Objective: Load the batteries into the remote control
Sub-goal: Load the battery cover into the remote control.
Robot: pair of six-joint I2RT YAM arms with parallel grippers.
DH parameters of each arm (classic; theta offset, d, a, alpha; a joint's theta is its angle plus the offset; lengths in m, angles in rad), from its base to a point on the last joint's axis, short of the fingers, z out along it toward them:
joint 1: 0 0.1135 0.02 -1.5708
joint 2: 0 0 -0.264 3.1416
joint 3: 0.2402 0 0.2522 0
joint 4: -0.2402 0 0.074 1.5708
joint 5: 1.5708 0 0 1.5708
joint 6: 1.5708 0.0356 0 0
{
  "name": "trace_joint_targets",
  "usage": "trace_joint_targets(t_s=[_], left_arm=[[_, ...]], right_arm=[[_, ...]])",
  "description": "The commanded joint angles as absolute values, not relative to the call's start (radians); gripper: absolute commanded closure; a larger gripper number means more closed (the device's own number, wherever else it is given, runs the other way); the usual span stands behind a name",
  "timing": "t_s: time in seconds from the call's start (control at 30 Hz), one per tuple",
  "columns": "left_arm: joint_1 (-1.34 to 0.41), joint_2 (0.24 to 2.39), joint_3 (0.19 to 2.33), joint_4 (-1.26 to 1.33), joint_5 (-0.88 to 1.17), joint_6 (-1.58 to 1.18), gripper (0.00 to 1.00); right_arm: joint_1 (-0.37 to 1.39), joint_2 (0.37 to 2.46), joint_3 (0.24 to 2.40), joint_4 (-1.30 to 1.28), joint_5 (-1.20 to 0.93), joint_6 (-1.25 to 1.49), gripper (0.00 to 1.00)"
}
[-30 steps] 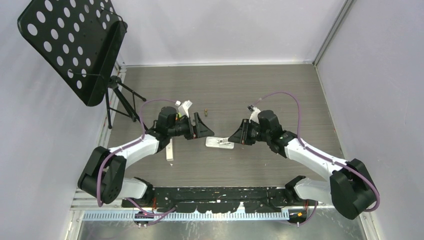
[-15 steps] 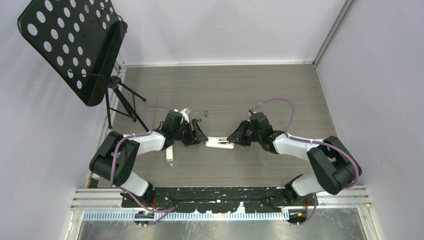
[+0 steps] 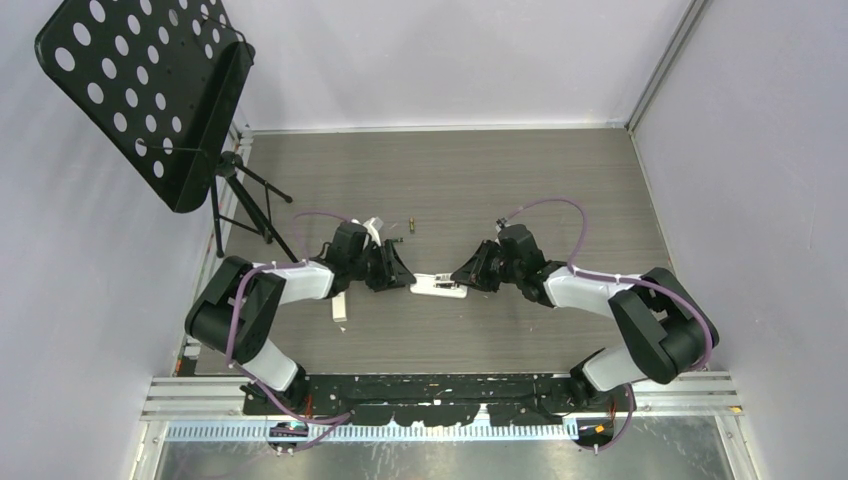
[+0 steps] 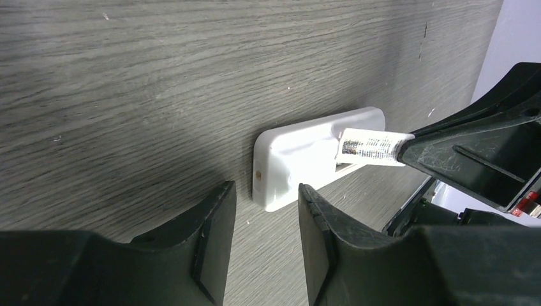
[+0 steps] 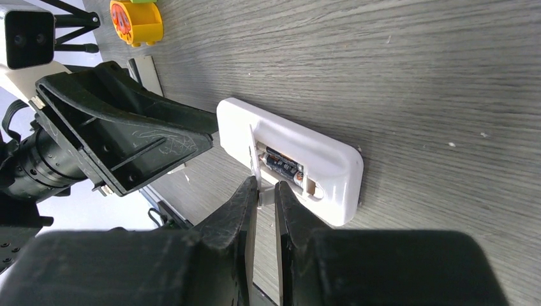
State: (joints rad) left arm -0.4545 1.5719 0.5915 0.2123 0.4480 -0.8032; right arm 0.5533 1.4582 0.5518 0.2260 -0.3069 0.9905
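Observation:
The white remote control (image 3: 440, 288) lies on the table between both grippers, battery bay facing up. Two dark batteries sit in the bay. My right gripper (image 5: 266, 188) is shut on the thin white battery cover (image 5: 253, 156), which stands up from the remote (image 5: 332, 159). In the left wrist view the cover (image 4: 370, 146) shows a printed label. My left gripper (image 4: 266, 204) is open and empty, low over the table just short of the remote's (image 4: 293, 159) end. A loose battery (image 3: 410, 224) lies behind the left gripper (image 3: 398, 272).
A second long white piece (image 3: 341, 305) lies beside the left arm. The orange-and-green toy (image 5: 136, 22) stands behind the left gripper. A black perforated music stand (image 3: 150, 90) on a tripod fills the far left corner. Walls close in on both sides.
Both arms dropped and closed in on the remote between one second and half a second ago. Since then they have hardly moved.

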Motion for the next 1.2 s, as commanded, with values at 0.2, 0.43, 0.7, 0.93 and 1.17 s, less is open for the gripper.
trace_joint_targets(t_s=[0.2,0.43,0.7,0.93,1.17], left_arm=[[-0.466,1.567,0.603,0.212,0.416,-0.77,0.67],[-0.469,1.579,0.606,0.214,0.419,-0.765,0.7],[-0.47,1.592,0.616,0.215,0.436,-0.764,0.7],[-0.471,1.602,0.623,0.216,0.444,-0.767,0.71],[-0.471,1.609,0.635,0.207,0.452,-0.776,0.71]], right_arm=[[0.558,1.387,0.574,0.18,-0.333,1.011,1.0],[0.558,1.409,0.588,0.161,-0.332,0.99,1.0],[0.558,1.452,0.613,0.182,-0.342,0.994,1.0],[0.558,1.5,0.626,0.202,-0.371,0.991,1.0],[0.558,1.476,0.605,0.227,-0.395,0.899,1.0]])
